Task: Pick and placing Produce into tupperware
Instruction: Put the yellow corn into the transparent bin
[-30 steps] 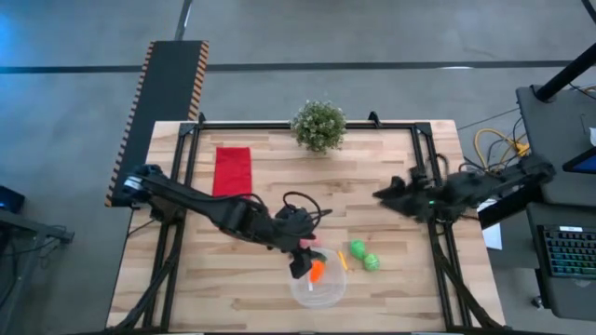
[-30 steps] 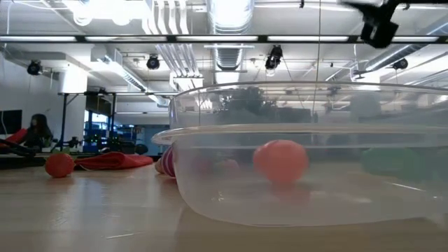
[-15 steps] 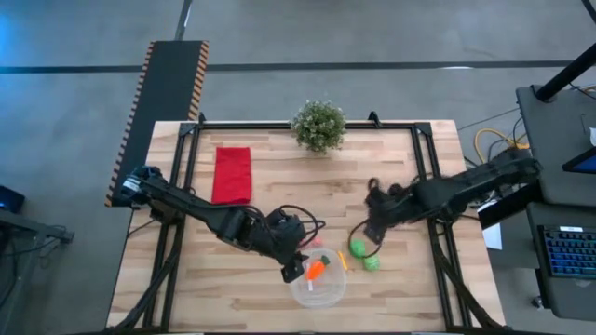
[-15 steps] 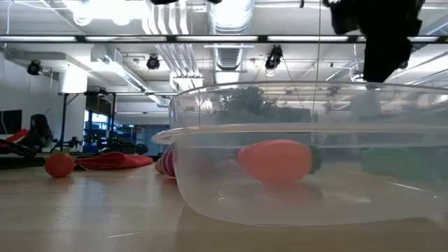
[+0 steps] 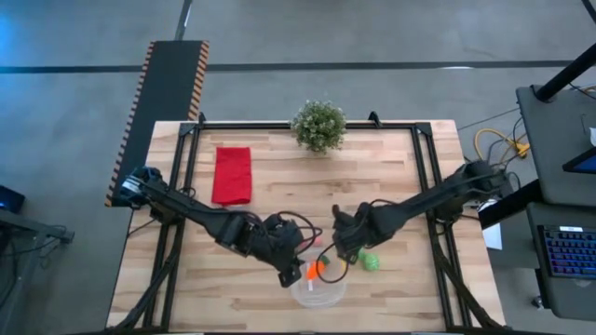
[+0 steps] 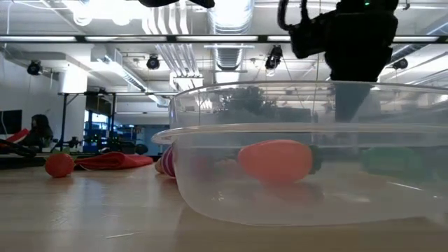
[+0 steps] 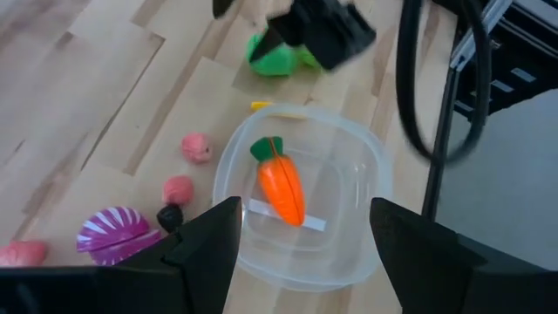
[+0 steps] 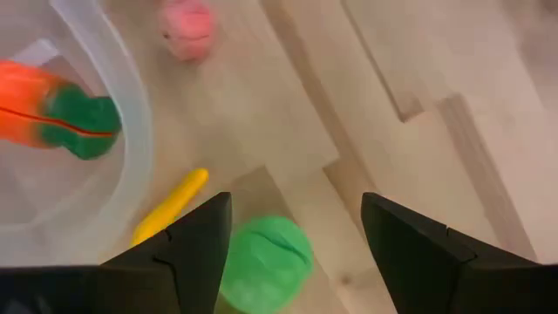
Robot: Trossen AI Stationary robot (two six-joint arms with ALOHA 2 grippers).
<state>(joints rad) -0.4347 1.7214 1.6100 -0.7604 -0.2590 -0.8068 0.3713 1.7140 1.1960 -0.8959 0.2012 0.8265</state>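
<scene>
One green ball (image 8: 264, 255) just below right end effector (image 8: 296, 235).

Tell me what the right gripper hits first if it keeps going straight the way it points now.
Most likely the green ball: it lies between the open fingers of the right gripper, just ahead. The yellow piece and the tupperware rim lie off to one side. Depth is hard to judge.

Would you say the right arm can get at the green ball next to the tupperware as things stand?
Probably yes: the right end effector hangs open just above the green ball, nothing lies between them, and the yellow piece and tupperware sit beside it.
</scene>
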